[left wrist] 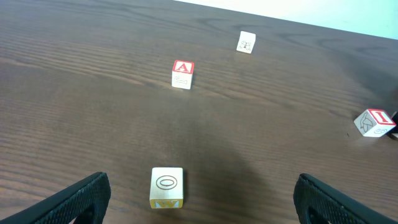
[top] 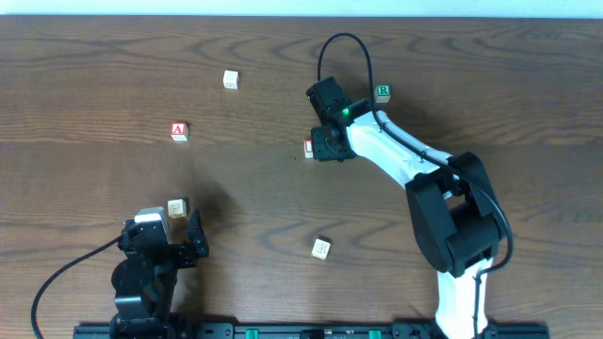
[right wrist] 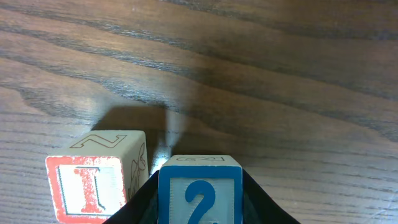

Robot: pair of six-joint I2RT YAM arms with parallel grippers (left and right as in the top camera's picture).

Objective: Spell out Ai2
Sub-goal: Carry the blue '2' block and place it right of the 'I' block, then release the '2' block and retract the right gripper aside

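Right gripper was found clamped on the blue 2 block at lower centre of the wrist view. The red I block was seen just beside it, to its left. The A block was noted well apart, left of centre overhead. Left gripper was held with fingers apart at lower left, an O block near it.

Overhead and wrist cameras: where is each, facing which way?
Overhead: above the table, looking straight down; left gripper and right gripper show.
Left wrist: behind left gripper, looking across at O block and A block; open fingers show.
Right wrist: low, facing 2 block in right gripper, beside I block.
Shared: A block, overhead and left wrist.
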